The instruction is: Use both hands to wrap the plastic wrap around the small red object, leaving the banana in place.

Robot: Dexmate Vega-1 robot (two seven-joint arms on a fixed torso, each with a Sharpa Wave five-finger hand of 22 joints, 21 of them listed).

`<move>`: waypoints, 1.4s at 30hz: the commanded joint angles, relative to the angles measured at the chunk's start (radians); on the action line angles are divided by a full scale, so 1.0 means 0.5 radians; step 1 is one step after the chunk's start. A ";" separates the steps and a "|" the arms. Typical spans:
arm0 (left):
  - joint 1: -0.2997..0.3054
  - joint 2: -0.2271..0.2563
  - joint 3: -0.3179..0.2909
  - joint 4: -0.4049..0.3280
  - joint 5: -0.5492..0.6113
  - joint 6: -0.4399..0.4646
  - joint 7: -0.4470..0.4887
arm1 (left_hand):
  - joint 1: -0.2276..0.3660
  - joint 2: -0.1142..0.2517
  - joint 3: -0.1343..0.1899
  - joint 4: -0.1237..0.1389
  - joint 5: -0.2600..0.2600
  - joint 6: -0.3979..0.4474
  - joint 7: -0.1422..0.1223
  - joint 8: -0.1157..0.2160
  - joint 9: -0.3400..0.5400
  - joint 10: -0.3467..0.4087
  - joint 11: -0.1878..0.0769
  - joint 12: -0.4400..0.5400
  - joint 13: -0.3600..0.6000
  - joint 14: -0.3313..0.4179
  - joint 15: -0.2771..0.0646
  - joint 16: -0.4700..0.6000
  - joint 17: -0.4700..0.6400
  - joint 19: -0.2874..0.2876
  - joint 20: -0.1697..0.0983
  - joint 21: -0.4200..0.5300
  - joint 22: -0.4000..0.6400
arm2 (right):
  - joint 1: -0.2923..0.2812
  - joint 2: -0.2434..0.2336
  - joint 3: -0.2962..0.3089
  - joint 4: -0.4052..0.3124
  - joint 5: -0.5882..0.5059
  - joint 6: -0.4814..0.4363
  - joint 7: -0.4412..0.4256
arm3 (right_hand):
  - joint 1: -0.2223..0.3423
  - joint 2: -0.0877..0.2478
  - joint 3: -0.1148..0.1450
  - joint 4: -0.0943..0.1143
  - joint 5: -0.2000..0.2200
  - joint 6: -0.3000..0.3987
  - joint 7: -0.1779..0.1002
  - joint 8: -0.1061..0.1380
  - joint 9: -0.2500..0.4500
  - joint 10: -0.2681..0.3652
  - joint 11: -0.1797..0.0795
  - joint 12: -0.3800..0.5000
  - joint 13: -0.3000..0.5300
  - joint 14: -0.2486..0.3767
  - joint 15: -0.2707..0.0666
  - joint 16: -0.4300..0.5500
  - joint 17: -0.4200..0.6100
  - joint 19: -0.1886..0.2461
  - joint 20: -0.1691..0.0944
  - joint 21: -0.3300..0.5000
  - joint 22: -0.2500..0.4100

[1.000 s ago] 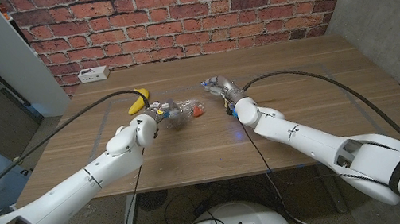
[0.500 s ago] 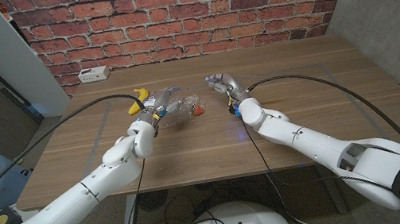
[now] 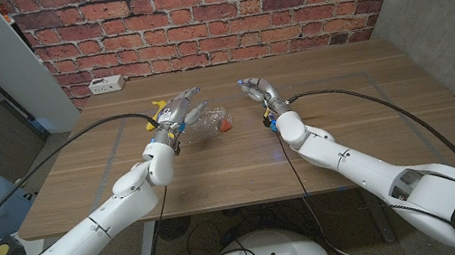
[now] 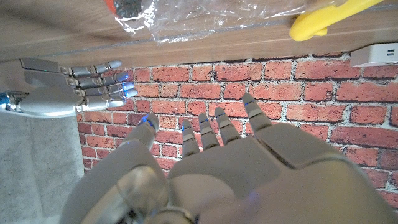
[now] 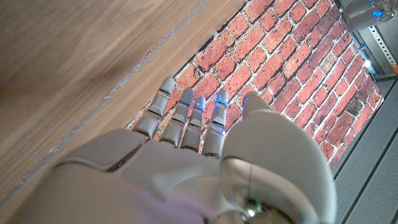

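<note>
While both hands (image 3: 177, 111) (image 3: 257, 92) hover wide, empty, upper centre: wrap (image 3: 201, 122) loose over red object (image 3: 225, 126); next, draw back.

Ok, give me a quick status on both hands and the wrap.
Left robot hand open, above plastic wrap. Right robot hand open, clear of it. Small red object under wrap; banana beside it.
</note>
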 commanded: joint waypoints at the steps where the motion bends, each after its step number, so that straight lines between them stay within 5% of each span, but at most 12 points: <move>1: 0.107 -0.053 -0.199 0.084 -0.416 -0.391 0.058 | -0.029 -0.001 -0.001 0.019 -0.001 -0.029 -0.010 -0.002 0.000 -0.024 0.004 0.003 0.001 -0.019 0.001 0.004 0.006 -0.007 0.005 -0.006 0.004 | -0.079 -0.032 0.103 -0.079 0.139 0.138 0.078 | -0.020 -0.004 0.012 0.012 0.008 -0.020 0.005 0.004 0.003 0.001 0.022 0.000 0.009 -0.010 -0.012 -0.009 0.005 0.014 -0.005 -0.003 0.008; 6: 0.117 -0.087 -0.258 0.176 -0.620 -0.599 0.010 | -0.042 -0.011 -0.008 0.022 0.000 -0.035 -0.004 0.004 -0.002 -0.032 0.010 0.005 0.000 -0.030 0.006 0.004 0.004 -0.013 -0.003 -0.008 0.005 | -0.098 -0.056 0.134 -0.104 0.207 0.211 0.174 | -0.020 -0.012 0.017 0.005 0.010 -0.029 0.015 0.005 0.003 -0.004 0.026 -0.001 0.010 -0.012 -0.004 -0.016 0.001 0.015 -0.003 -0.003 0.008; 9: 0.111 -0.108 -0.286 0.247 -0.742 -0.735 -0.039 | -0.061 -0.018 -0.016 0.025 0.002 -0.037 0.019 0.014 -0.005 -0.033 0.020 0.013 -0.002 -0.031 0.008 0.010 -0.002 -0.012 -0.091 -0.007 0.006 | -0.104 -0.058 0.155 -0.101 0.256 0.277 0.236 | -0.020 -0.016 0.022 0.001 0.012 -0.034 0.028 0.006 0.003 -0.008 0.031 -0.003 0.011 -0.013 -0.003 -0.020 -0.002 0.015 -0.002 -0.004 0.008; 13: 0.103 -0.136 -0.323 0.360 -0.901 -0.920 -0.115 | -0.070 -0.021 -0.018 0.024 0.003 -0.035 0.041 0.019 -0.007 -0.032 0.035 0.018 -0.003 -0.030 0.014 0.012 -0.005 -0.015 -0.123 -0.008 0.006 | -0.121 -0.071 0.177 -0.131 0.284 0.342 0.282 | -0.019 -0.020 0.028 -0.006 0.015 -0.040 0.040 0.007 0.002 -0.011 0.035 -0.004 0.012 -0.013 0.001 -0.025 -0.005 0.014 0.001 -0.005 0.007; 23: 0.010 -0.163 -0.372 0.666 -1.203 -1.250 -0.392 | -0.077 -0.023 -0.020 0.022 0.004 -0.034 0.056 0.022 -0.008 -0.026 0.049 0.024 -0.004 -0.034 0.019 0.012 -0.008 -0.018 -0.124 -0.008 0.006 | -0.209 -0.080 0.219 -0.300 0.302 0.308 0.255 | -0.029 -0.035 0.034 -0.017 0.019 -0.041 0.059 0.013 0.001 -0.013 0.054 -0.005 0.014 0.004 0.011 -0.028 -0.011 0.009 0.024 -0.009 0.007; 34: -0.265 -0.270 -0.361 1.262 -1.591 -1.640 -0.927 | -0.085 -0.024 -0.022 0.021 0.006 -0.039 0.061 0.023 -0.010 -0.029 0.058 0.025 -0.004 -0.040 0.024 0.012 -0.010 -0.022 -0.117 -0.009 0.007 | -0.296 -0.012 0.292 -0.290 0.334 0.431 0.140 | -0.015 -0.090 0.045 -0.067 0.022 -0.039 0.083 0.021 0.000 -0.005 0.073 -0.005 0.017 0.043 0.018 -0.033 -0.029 0.011 0.071 -0.012 0.007; 39: -0.351 -0.299 -0.353 1.438 -1.666 -1.723 -1.067 | -0.091 -0.023 -0.023 0.021 0.006 -0.039 0.067 0.025 -0.010 -0.024 0.061 0.029 -0.005 -0.040 0.026 0.014 -0.011 -0.025 -0.113 -0.009 0.007 | -0.356 -0.023 0.337 -0.370 0.292 0.390 0.020 | -0.035 -0.109 0.038 -0.070 0.019 -0.038 0.091 0.024 0.000 -0.001 0.081 -0.005 0.018 0.047 0.020 -0.034 -0.030 0.011 0.088 -0.015 0.007; 42: -0.383 -0.324 -0.353 1.519 -1.717 -1.756 -1.132 | -0.093 -0.024 -0.023 0.021 0.006 -0.039 0.070 0.025 -0.011 -0.025 0.070 0.029 -0.005 -0.040 0.026 0.014 -0.011 -0.028 -0.111 -0.010 0.008 | -0.358 -0.039 0.383 -0.315 0.406 0.479 0.117 | -0.047 -0.123 0.031 -0.071 0.016 -0.038 0.090 0.024 -0.001 0.002 0.083 -0.004 0.019 0.052 0.014 -0.034 -0.031 0.011 0.092 -0.015 0.007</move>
